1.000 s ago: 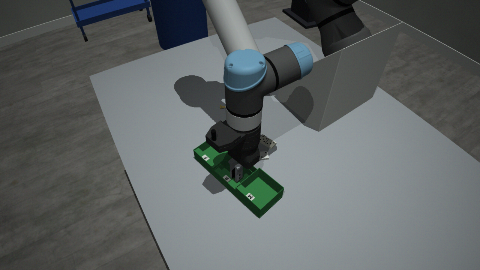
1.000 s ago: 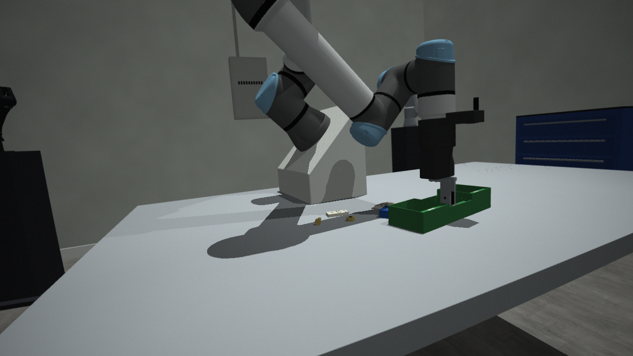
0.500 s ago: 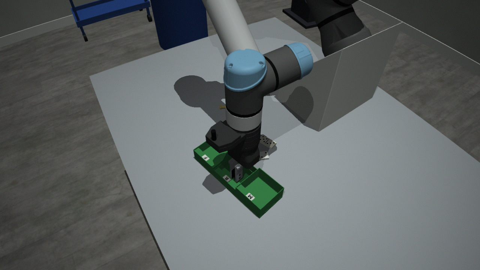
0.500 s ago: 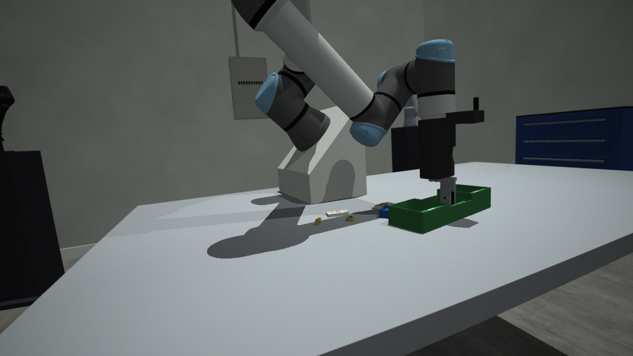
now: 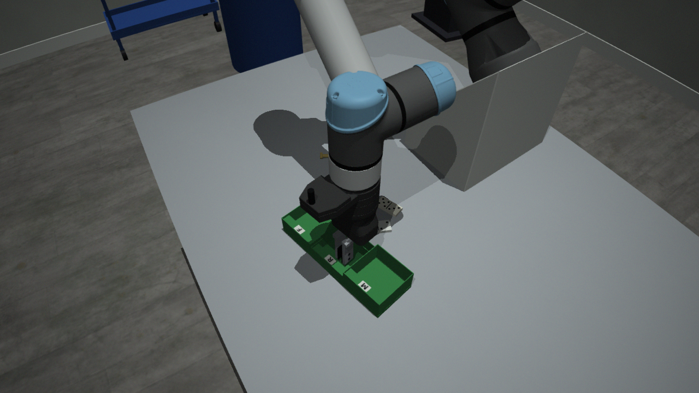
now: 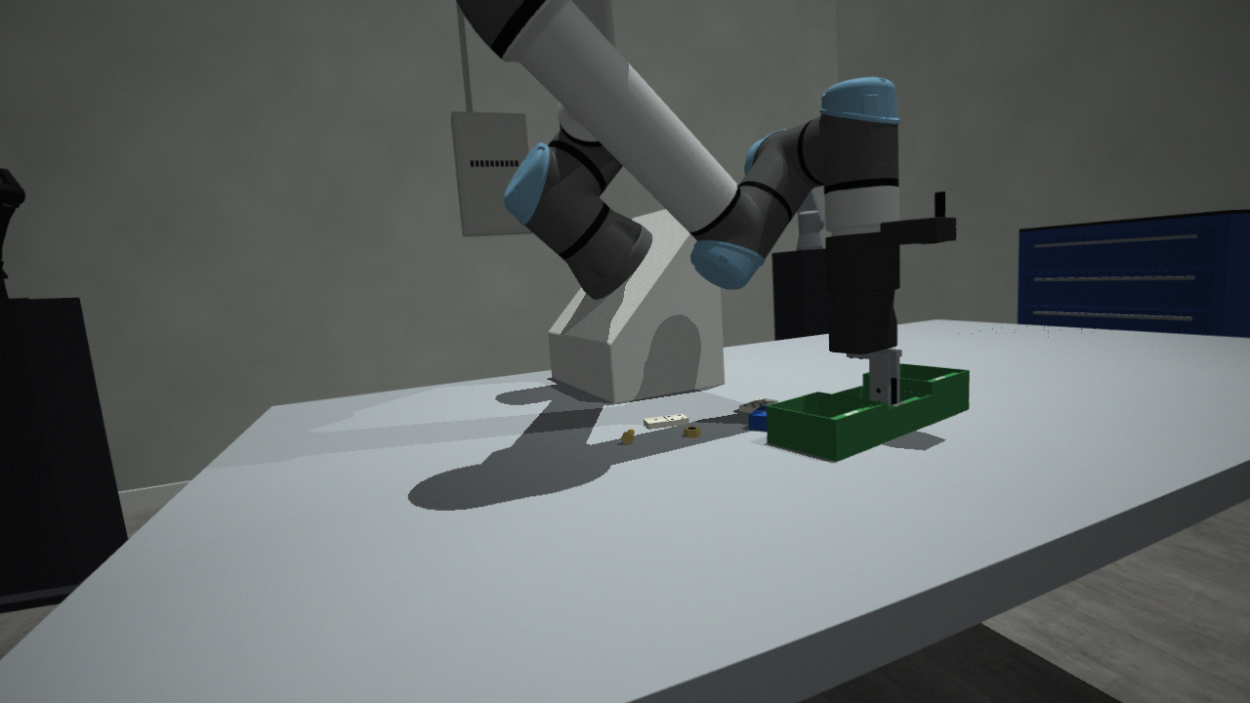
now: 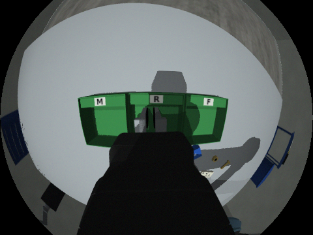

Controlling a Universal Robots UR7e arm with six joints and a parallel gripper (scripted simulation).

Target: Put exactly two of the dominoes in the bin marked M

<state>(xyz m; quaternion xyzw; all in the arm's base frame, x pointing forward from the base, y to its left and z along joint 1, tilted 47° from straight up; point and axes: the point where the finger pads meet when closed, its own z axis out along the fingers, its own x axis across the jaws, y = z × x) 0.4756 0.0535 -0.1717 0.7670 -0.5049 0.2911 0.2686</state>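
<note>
Gripper (image 5: 343, 263) (image 6: 884, 401) (image 7: 150, 113) — walls either side.

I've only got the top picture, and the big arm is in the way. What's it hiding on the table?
Observer: A cream domino, lying flat on the table.

Visitor: Anything near that little brass-coloured bolt I can just see poking out?

Observer: Yes, a brass-coloured ring lies close by, not touching it.

Visitor: And is the gripper pinching something down at the bin marked R?

Observer: Nothing I can see: the wrist view shows a narrow gap between its fingers, with green bin behind.
</note>
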